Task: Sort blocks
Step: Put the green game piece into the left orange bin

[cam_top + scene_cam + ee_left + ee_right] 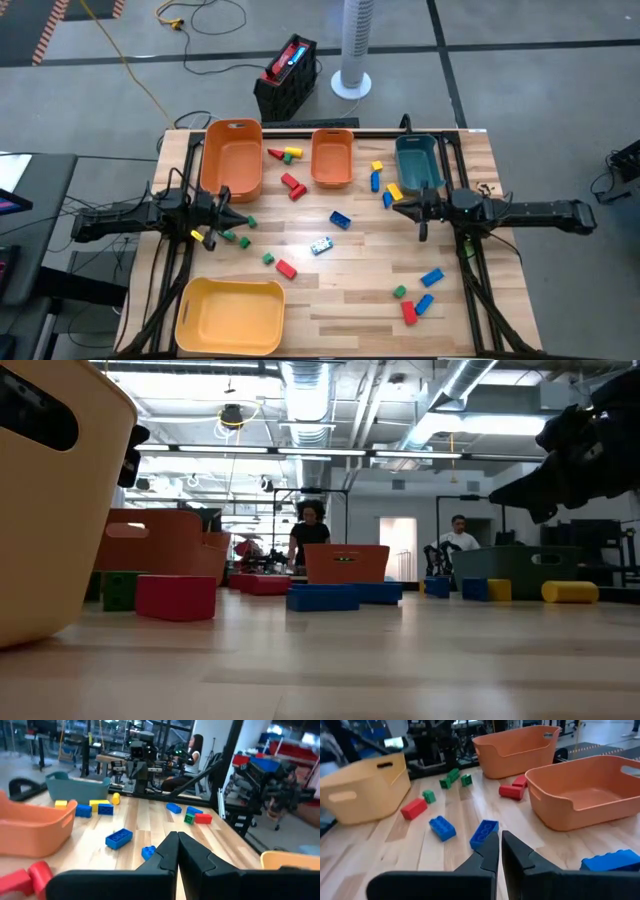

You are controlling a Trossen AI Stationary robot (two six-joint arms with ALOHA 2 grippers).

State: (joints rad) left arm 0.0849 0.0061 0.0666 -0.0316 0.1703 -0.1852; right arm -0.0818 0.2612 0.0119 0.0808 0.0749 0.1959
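Note:
Small red, green, blue and yellow blocks lie scattered flat on the wooden table (340, 325). Among them are a red one (293, 186), a blue one (341, 219) and a pale blue one (321, 245) in the middle. Green ones (243, 240) lie at the left, and blue and red ones (424, 303) at the near right. My left gripper (243, 213) hangs shut above the table's left side, pointing level toward the middle (177, 836). My right gripper (397, 208) hangs shut at the right, just in front of the teal bin, with a blue block (484, 833) on the table beyond its tips (499, 836).
A large orange bin (232, 157), a small orange bin (332, 157) and a teal bin (418, 160) stand along the far edge. A yellow bin (230, 315) stands at the near left. People show in the room behind the table (310, 535).

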